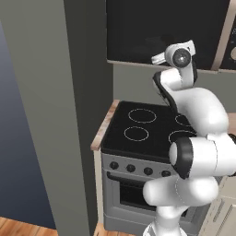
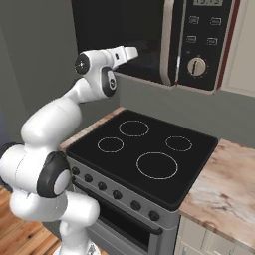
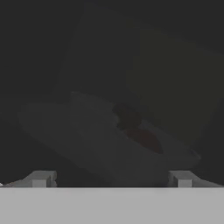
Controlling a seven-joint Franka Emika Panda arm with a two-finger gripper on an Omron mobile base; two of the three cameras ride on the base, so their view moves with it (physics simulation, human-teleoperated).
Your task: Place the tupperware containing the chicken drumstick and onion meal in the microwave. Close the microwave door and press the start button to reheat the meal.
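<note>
Tupperware (image 3: pixel 131 131) is lying ahead of the pincer (image 3: pixel 111 178) and slightly to its right in the hand view, sitting dimly on the pale turntable plate (image 3: pixel 65 127) inside the dark microwave (image 2: pixel 199 45); a dark brownish shape that is probably the chicken drumstick (image 3: pixel 124 116) and a reddish lump, likely the onion (image 3: pixel 146 139), are showing in it, though the murk is making the tub's edges hard to trace. The pincer's two fingertips (image 3: pixel 40 178) are standing wide apart with nothing between them. Judging by its look, the tub is going to be light, thin-walled and a little flexible, slick on its sides, with loose food that would shift if tilted, so taking it by a long rim wall and keeping it level seems best. Farther out, the microwave door (image 2: pixel 167 40) is standing shut beside the button panel (image 2: pixel 204 35), and the stove (image 2: pixel 144 149) is sitting below the arm.
</note>
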